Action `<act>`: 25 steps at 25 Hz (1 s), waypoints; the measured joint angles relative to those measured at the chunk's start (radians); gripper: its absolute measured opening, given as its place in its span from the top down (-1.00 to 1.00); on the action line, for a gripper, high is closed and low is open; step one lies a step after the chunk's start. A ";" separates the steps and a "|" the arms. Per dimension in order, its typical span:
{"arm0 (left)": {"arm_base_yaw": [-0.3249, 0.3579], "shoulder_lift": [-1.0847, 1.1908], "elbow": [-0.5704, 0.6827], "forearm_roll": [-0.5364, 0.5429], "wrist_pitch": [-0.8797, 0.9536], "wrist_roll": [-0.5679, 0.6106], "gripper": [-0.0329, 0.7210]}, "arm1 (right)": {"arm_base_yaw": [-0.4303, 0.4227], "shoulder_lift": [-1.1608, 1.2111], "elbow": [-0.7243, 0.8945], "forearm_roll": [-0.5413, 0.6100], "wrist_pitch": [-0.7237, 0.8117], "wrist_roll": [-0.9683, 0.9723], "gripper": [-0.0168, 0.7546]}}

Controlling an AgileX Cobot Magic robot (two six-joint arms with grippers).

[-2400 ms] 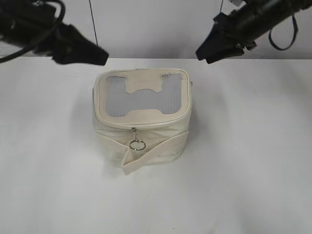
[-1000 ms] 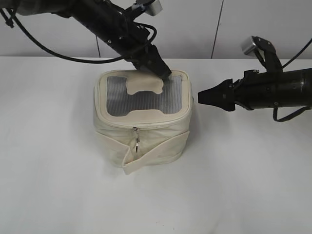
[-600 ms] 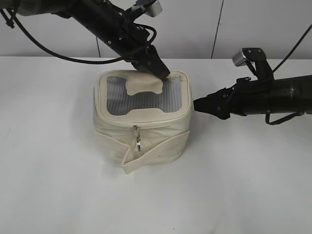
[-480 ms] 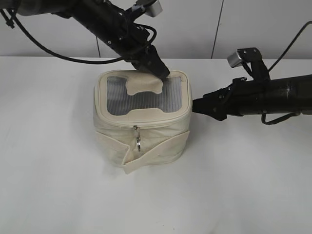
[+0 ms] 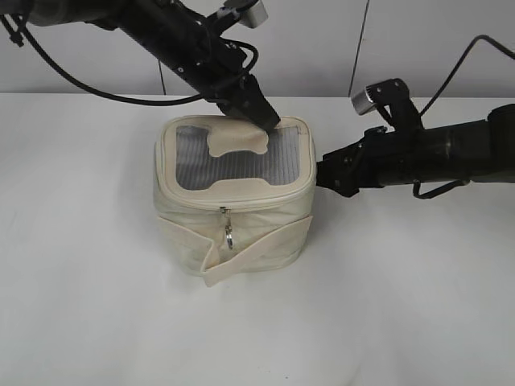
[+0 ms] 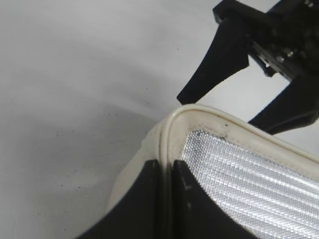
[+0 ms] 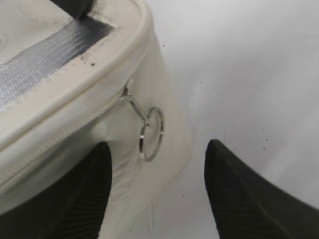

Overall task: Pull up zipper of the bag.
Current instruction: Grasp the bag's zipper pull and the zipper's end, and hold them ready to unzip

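Looks like a robot lab/test setup: plain white desk, bare white wall panels behind, loose black cables.

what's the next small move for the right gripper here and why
Probably ease the right gripper forward and shut it on the ring pull: its jaws stand open with the ring hanging between them, ungrasped, while the left gripper presses the bag at its top rim.
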 joint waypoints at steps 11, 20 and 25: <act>0.000 0.000 0.000 0.004 -0.003 -0.001 0.79 | 0.075 0.072 -0.119 -0.004 -0.128 0.062 0.90; -0.001 0.000 0.000 0.007 -0.022 -0.029 0.79 | 0.082 -0.130 0.093 -0.002 -0.167 0.125 0.93; -0.002 0.000 0.000 0.008 -0.028 -0.062 0.79 | 0.082 -0.291 0.241 -0.003 -0.168 0.177 0.93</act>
